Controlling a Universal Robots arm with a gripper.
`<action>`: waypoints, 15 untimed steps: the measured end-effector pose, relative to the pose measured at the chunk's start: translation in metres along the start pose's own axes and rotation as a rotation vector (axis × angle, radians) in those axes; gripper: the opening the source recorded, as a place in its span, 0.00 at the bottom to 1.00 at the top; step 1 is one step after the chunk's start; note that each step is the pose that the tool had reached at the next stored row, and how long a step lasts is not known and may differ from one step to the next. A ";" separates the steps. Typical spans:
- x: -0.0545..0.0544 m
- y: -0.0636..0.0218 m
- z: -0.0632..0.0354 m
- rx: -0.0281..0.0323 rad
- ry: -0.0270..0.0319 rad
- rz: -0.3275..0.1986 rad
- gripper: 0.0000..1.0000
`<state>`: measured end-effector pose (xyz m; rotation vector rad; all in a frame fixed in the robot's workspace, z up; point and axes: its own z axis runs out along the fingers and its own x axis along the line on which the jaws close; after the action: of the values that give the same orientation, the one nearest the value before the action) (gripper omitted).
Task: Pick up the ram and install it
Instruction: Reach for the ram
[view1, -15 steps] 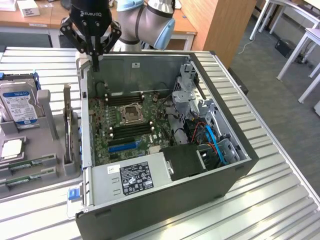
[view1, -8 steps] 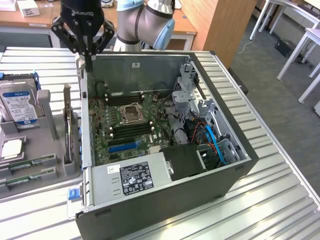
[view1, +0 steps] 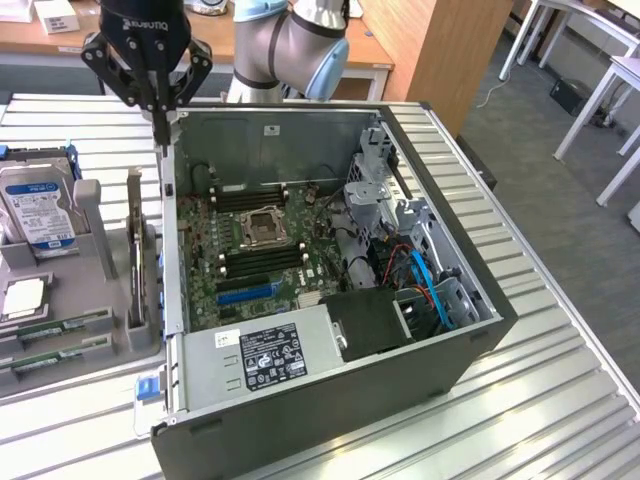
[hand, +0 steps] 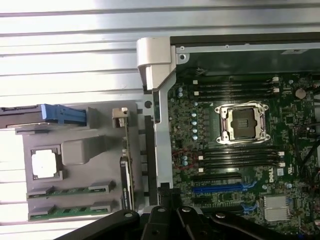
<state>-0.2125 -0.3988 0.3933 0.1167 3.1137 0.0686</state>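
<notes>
Two green ram sticks (view1: 55, 328) (hand: 67, 191) lie flat in slots at the near end of the grey parts tray (view1: 95, 215), at the exterior view's left beside the open computer case. My black gripper (view1: 160, 128) (hand: 168, 194) hangs high over the case's left wall, between tray and motherboard, well away from the sticks. Its fingers are shut together with nothing between them. The motherboard's long black memory slots (view1: 262, 260) (hand: 240, 157) lie on either side of the CPU socket (view1: 262, 228) (hand: 243, 122).
On the tray are a silver hard drive (view1: 35, 205), a square CPU chip (view1: 22, 297) (hand: 44, 163) and an upright card (view1: 135, 232). Inside the case (view1: 300, 420) sit the power supply (view1: 265, 358), drive cage (view1: 375, 185) and blue cables (view1: 425, 280). A ribbed metal table (view1: 560, 300) lies all around.
</notes>
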 end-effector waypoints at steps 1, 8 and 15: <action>0.002 -0.0001 0.0000 0.0002 0.0000 0.000 0.11; 0.015 -0.0012 -0.0004 0.0011 -0.0001 0.000 0.11; 0.031 -0.0023 -0.0008 0.0013 -0.0001 0.000 0.11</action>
<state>-0.2436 -0.3988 0.3932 0.1166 3.1137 0.0665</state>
